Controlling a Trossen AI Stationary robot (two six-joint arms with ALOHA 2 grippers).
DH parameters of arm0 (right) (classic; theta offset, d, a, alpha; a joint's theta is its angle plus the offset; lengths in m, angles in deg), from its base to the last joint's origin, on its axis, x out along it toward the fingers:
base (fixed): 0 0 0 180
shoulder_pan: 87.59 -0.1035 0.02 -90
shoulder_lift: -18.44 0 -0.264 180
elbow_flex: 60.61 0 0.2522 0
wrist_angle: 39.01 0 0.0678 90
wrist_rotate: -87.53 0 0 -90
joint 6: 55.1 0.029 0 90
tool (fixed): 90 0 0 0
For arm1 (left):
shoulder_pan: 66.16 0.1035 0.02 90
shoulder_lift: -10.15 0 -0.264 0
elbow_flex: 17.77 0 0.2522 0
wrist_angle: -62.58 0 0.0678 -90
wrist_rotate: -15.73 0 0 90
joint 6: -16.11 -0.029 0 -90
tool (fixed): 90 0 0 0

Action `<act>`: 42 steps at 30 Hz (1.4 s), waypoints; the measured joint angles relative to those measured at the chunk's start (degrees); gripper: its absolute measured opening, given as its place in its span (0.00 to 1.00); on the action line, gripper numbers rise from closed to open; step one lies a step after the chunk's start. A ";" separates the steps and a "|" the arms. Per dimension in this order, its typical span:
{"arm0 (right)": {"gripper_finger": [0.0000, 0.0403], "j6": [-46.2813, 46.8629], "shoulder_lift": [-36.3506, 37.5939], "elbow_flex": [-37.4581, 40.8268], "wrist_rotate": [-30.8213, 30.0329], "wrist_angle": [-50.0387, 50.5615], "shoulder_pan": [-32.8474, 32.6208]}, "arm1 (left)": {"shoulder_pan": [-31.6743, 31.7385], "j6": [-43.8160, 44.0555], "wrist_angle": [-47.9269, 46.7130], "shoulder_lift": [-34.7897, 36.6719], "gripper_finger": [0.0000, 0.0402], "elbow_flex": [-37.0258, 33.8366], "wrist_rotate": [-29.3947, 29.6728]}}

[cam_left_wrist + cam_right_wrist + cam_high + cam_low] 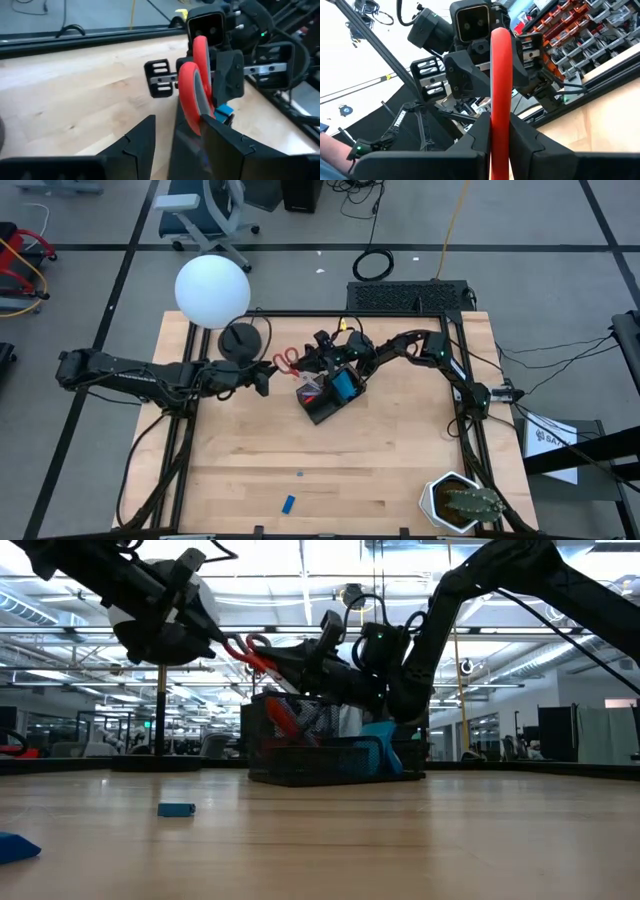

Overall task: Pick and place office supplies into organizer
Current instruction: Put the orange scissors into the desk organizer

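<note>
This is a robot lab in a big work hall. A wooden desk (330, 460) in a black metal frame stands on a grey floor marked with dark tape lines. Cables (372, 264) lie on the floor at 12 o'clock, and a rolling office chair (205, 210) stands at 11 o'clock. Long ceiling lights (300, 580) run overhead, and shelves of red parts bins (580, 30) line a wall.

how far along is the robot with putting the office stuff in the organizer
Partly done. The organizer already holds the blue notepad and other supplies. In hand: the scissors, gripped by the right gripper with the left gripper part open at the handle. Left: the blue eraser on the table.
</note>
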 joint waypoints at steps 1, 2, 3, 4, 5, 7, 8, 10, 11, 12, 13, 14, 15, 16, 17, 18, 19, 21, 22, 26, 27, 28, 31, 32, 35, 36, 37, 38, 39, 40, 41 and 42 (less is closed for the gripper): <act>0.07 0.00 0.00 0.00 -0.01 -0.08 0.02 | 0.45 -0.59 1.00 -0.20 0.39 0.00 -0.76; 0.07 -0.07 0.00 0.00 0.09 -0.13 0.02 | 0.90 -1.58 2.47 -0.41 0.39 0.00 -1.94; 0.07 -0.12 0.01 0.00 0.22 -0.18 -0.01 | 1.38 -2.77 3.97 -0.53 0.39 -0.03 -3.36; 0.07 -0.16 0.02 -0.02 0.39 -0.23 -0.08 | 1.72 -3.71 5.10 -0.57 0.39 -0.04 -4.39; 0.07 -0.23 0.04 -0.05 0.69 -0.26 -0.13 | 2.07 -4.12 6.10 -0.52 0.39 -0.06 -5.07; 0.07 -0.32 0.07 -0.07 1.10 -0.29 -0.20 | 2.79 -3.48 6.93 -0.51 0.39 -0.04 -5.78; 0.07 -0.31 0.07 -0.07 1.08 -0.27 -0.20 | 3.11 -3.24 6.82 -0.51 0.39 -0.07 -6.00; 0.07 -0.28 0.07 -0.07 0.84 -0.26 -0.15 | 3.73 -2.56 6.87 -0.51 0.39 -0.07 -6.51; 0.07 -0.28 0.07 -0.07 0.68 -0.28 -0.15 | 4.06 -2.38 7.10 -0.51 0.39 -0.07 -6.87; 0.07 -0.26 0.07 -0.07 0.63 -0.29 -0.13 | 4.36 -2.22 7.36 -0.48 0.39 -0.05 -7.50; 0.07 -0.19 0.07 -0.07 0.59 -0.29 -0.13 | 4.65 -2.22 7.68 -0.64 0.39 -0.07 -8.15; 0.07 -0.15 0.07 -0.07 0.58 -0.29 -0.13 | 4.92 -2.20 8.28 -1.12 0.39 -0.06 -8.83; 0.07 -0.12 0.07 -0.07 0.63 -0.28 -0.13 | 5.20 -2.06 8.91 -1.65 0.39 -0.06 -9.73; 0.07 0.07 0.07 -0.07 0.62 -0.28 -0.15 | 5.42 -1.93 9.21 -2.04 0.38 -0.07 -10.76; 0.07 0.17 0.07 -0.07 0.62 -0.29 -0.15 | 5.60 -1.77 9.75 -2.55 0.36 -0.07 -11.85; 0.07 0.35 0.07 -0.07 0.63 -0.30 -0.17 | 5.76 -1.78 11.02 -3.38 0.33 -0.07 -13.06; 0.07 0.56 0.08 -0.09 0.60 -0.32 -0.17 | 5.85 -1.80 12.52 -4.42 0.29 -0.07 -14.37; 0.07 0.78 0.09 -0.09 0.59 -0.33 -0.17 | 5.83 -2.09 14.96 -6.52 0.18 -0.11 -16.60; 0.07 0.89 0.09 -0.07 0.84 -0.39 -0.17 | 5.81 -2.18 16.55 -7.51 0.12 -0.13 -16.95; 0.08 2.62 0.09 0.07 1.43 -0.61 0.09 | 5.59 -1.44 19.53 -9.17 0.07 -0.16 -16.52; 0.10 3.48 0.09 0.07 1.30 -0.59 0.13 | 5.38 -1.39 19.55 -9.20 0.07 -0.17 -15.99; 0.12 4.62 0.09 0.06 1.14 -0.56 0.25 | 5.20 -1.52 19.45 -9.02 0.07 -0.17 -15.29; 0.19 8.49 0.11 -0.15 -0.34 -0.40 0.24 | 5.01 -3.30 18.20 -6.90 0.07 -0.17 -14.81; 0.21 9.41 0.25 -0.22 -0.28 -0.43 0.36 | 4.85 -3.66 18.31 -6.40 0.07 -0.15 -14.64; 0.26 10.32 0.50 -0.22 -0.05 -0.45 0.65 | 4.21 -4.63 17.42 -4.66 0.07 -0.15 -13.52; 0.27 10.29 0.55 -0.22 -0.19 -0.48 0.84 | 3.87 -4.97 17.61 -4.38 0.07 -0.15 -12.84; 0.28 10.38 0.89 -0.21 -0.21 -0.44 1.02 | 3.62 -5.19 17.78 -4.32 0.07 -0.15 -12.04; 0.29 10.57 1.23 -0.15 -0.19 -0.39 1.25 | 3.29 -5.43 17.58 -4.04 0.07 -0.13 -11.55; 0.29 10.62 1.45 -0.15 -0.21 -0.41 1.48 | 2.91 -5.43 17.11 -3.68 0.07 -0.13 -11.16; 0.29 10.64 1.78 -0.15 -0.15 -0.42 1.80 | 2.53 -5.27 17.09 -3.61 0.07 -0.11 -10.43; 0.29 10.78 2.39 -0.11 -0.08 -0.32 2.13 | 2.17 -5.28 17.13 -3.64 0.07 -0.04 -9.85; 0.29 10.80 2.96 -0.09 -0.19 -0.29 2.49 | 1.74 -5.37 16.99 -3.67 0.07 -0.04 -9.69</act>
